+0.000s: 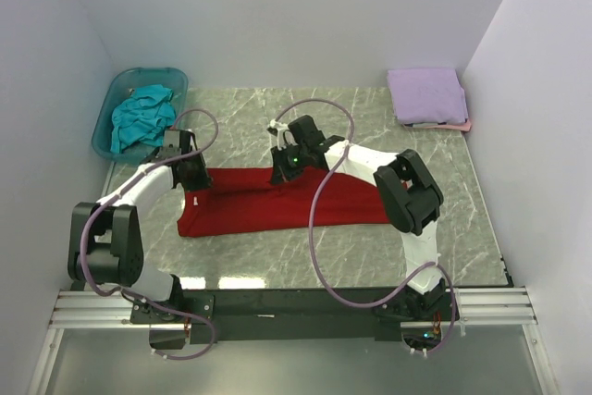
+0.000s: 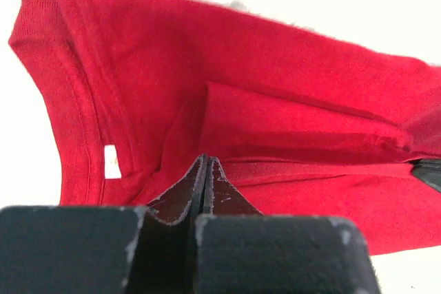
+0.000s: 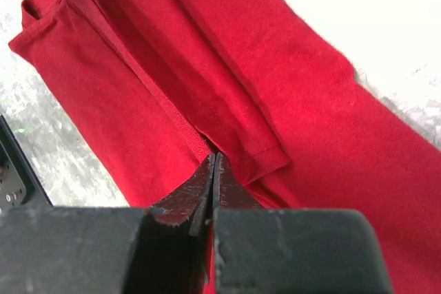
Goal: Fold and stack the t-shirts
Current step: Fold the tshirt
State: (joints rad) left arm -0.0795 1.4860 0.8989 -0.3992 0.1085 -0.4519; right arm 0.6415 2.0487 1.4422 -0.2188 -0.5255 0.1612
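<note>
The translucent blue-green tub (image 1: 104, 117) stands at the far left corner of the surface (image 1: 370, 256). A teal t-shirt (image 1: 141, 117) lies crumpled inside it.

The left pincer (image 1: 192, 180) is positioned near the tub, at the left end of the deep red t-shirt (image 1: 268, 210). In the left wrist view, the left pincer (image 2: 207, 163) is pressed together. Its tips rest at a fold of the deep red t-shirt (image 2: 289, 87), close to the collar (image 2: 69, 101) and a white label (image 2: 111, 162). It cannot be determined whether cloth is caught between the tips.

The deep red t-shirt lies flat as a long band across the middle of the surface, folded along its length.

The right pincer (image 1: 280, 171) is positioned at the far edge of the band, near its middle. In the right wrist view, the right pincer (image 3: 213, 160) is pressed together. Its tips meet a hemmed fold of the deep red t-shirt (image 3: 138, 67). A grip on the cloth cannot be confirmed.

A folded lavender t-shirt (image 1: 425, 94) occupies the far right corner of the surface. It rests on a pale pink t-shirt (image 1: 462, 125), of which only an edge shows.
</note>
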